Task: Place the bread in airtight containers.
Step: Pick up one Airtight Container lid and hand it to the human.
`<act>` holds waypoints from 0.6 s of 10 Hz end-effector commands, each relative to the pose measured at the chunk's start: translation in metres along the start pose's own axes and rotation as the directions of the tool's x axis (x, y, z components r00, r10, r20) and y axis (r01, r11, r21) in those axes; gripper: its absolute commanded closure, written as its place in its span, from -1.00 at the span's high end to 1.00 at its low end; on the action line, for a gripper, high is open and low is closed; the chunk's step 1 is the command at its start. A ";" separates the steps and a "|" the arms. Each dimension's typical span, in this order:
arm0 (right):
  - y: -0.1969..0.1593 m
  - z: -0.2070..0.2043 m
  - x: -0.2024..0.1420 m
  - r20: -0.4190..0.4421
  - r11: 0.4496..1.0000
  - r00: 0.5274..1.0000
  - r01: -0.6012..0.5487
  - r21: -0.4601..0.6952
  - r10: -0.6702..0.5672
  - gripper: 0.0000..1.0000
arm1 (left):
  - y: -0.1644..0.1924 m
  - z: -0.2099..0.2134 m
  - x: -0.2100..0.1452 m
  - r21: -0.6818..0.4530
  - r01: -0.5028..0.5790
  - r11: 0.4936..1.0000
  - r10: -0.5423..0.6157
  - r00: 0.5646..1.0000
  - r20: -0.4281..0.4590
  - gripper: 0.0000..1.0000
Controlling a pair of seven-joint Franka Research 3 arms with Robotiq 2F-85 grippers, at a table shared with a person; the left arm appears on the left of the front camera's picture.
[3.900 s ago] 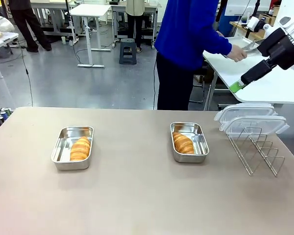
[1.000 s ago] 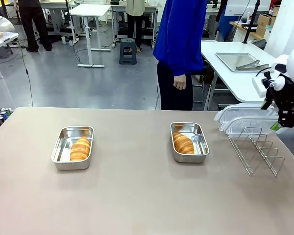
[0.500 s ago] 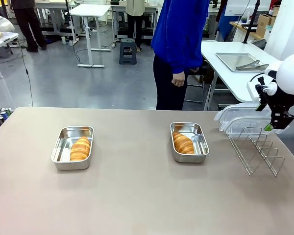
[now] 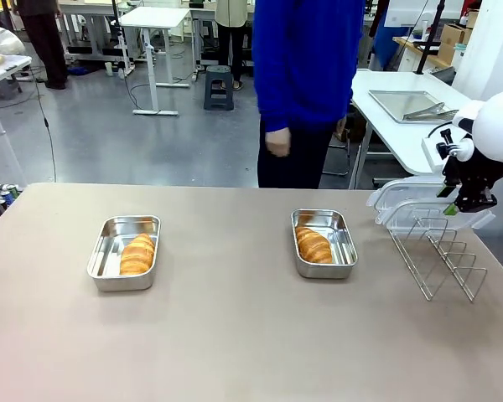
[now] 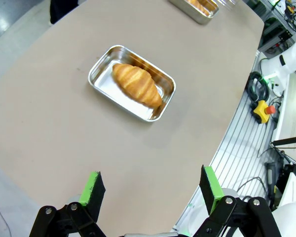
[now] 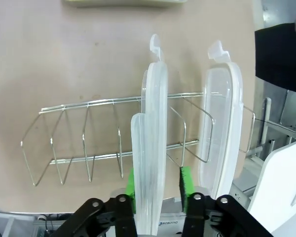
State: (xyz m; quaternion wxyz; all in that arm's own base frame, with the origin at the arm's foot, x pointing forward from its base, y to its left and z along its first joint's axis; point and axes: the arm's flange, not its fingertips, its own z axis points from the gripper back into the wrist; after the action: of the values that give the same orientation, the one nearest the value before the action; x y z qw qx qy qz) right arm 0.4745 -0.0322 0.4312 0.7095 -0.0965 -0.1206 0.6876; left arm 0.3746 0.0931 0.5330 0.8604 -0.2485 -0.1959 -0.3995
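**Near field.** The left gripper [image 5: 152,190] hangs above the table [image 5: 64,128]. Its green-padded jaws are spread wide, with nothing between them. Ahead of it lies the left tin [image 5: 104,74], uncovered, with one bread roll [image 5: 136,84] resting diagonally on its floor.

**Middle of the table.** In the front view you find the right tin [image 4: 337,237] well apart from the first. It is also uncovered and holds the second roll [image 4: 313,245] in its left half.

**Right side.** The wire rack [image 6: 89,157] stands on the table with two clear lids set on edge in it, parallel and apart. The right gripper [image 6: 158,183] comes at them from above, and its pads are closing on the upper edge of the first lid [image 6: 150,143]. The second lid [image 6: 221,133] stands free just beside it.

**Far field.** Beyond the table's far edge you see a person in a blue top [image 4: 306,67], with one hand [image 4: 277,144] hanging at the side. Behind and to the right, a flat metal tray [image 4: 402,105] lies on a white table.
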 end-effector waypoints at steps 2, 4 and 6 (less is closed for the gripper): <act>0.007 0.002 -0.002 0.032 0.999 0.998 -0.043 -0.030 0.044 -1.00 | 0.000 0.001 0.000 -0.004 0.013 1.000 -0.013 1.000 -0.006 1.00; 0.010 0.002 -0.002 0.023 0.998 0.998 -0.057 -0.029 0.058 -1.00 | 0.000 0.001 0.000 -0.004 0.013 1.000 -0.013 1.000 -0.006 1.00; 0.012 0.006 -0.003 0.017 0.997 0.998 -0.065 -0.041 0.066 -1.00 | 0.000 0.001 0.000 -0.004 0.013 1.000 -0.013 1.000 -0.006 1.00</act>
State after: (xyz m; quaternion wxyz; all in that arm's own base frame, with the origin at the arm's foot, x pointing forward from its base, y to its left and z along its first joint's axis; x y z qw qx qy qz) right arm 0.4677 -0.0311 0.4329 0.7016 -0.0986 -0.1228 0.6949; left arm 0.3746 0.0931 0.5330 0.8604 -0.2486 -0.1959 -0.3995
